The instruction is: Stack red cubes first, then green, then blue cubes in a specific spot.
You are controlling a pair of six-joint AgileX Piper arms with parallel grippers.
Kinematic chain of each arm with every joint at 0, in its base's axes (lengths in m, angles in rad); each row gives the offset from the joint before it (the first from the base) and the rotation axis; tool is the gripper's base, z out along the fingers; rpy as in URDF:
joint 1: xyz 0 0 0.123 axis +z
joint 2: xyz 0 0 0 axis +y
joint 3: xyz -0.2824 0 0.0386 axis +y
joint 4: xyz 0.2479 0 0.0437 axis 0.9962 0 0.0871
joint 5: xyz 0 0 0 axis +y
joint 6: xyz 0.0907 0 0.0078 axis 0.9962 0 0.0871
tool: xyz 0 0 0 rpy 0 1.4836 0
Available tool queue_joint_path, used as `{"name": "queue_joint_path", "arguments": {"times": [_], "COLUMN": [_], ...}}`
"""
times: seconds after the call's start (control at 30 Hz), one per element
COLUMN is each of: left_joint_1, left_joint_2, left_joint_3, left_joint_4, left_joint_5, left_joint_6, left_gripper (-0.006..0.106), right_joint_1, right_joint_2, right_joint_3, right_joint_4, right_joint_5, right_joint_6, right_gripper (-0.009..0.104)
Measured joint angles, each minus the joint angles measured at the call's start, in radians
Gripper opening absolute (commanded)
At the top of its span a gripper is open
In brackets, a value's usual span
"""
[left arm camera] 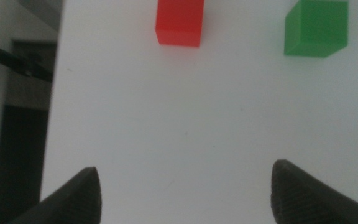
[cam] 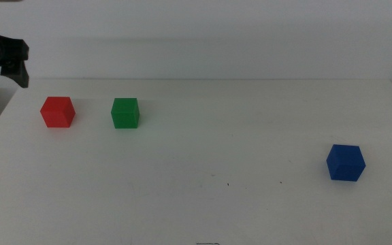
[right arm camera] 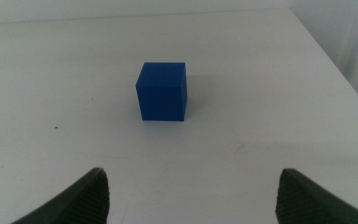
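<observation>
The red cube (cam: 58, 111) rests on the white table at the far left, and the green cube (cam: 125, 113) stands a short way to its right. The blue cube (cam: 346, 162) sits alone near the right edge. My left gripper (cam: 13, 62) hovers at the far left, above and on the near side of the red cube. In the left wrist view its jaws are spread wide and empty, with the red cube (left arm camera: 179, 23) and green cube (left arm camera: 316, 28) ahead of them. My right gripper (right arm camera: 188, 193) is open and empty, with the blue cube (right arm camera: 161, 91) centred ahead. That arm is outside the middle view.
The white tabletop (cam: 216, 190) runs to a left edge (left arm camera: 51, 106) beside the red cube, with dark floor beyond it. Its right edge (right arm camera: 334, 62) passes close to the blue cube. A white wall stands behind the table.
</observation>
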Motion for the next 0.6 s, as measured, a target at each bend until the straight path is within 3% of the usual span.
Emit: {"name": "queue_joint_path", "arguments": {"times": [0.17,0.6], "left_joint_1": [0.068,0.078], "left_joint_2": [0.184,0.548], "left_joint_3": [-0.159,-0.511], "left_joint_4": [-0.094,-0.097], "left_joint_5": [0.078,0.116], "left_joint_6": [0.129,0.258], "left_gripper": [0.093,0.093], "right_joint_1": [0.000,0.000], "right_joint_2": [0.000,0.000], "right_joint_3": [0.000,0.000], "right_joint_4": [0.000,0.000], "right_joint_5": [0.000,0.000], "right_joint_6": [0.000,0.000], "right_gripper": [0.094,0.094]}}
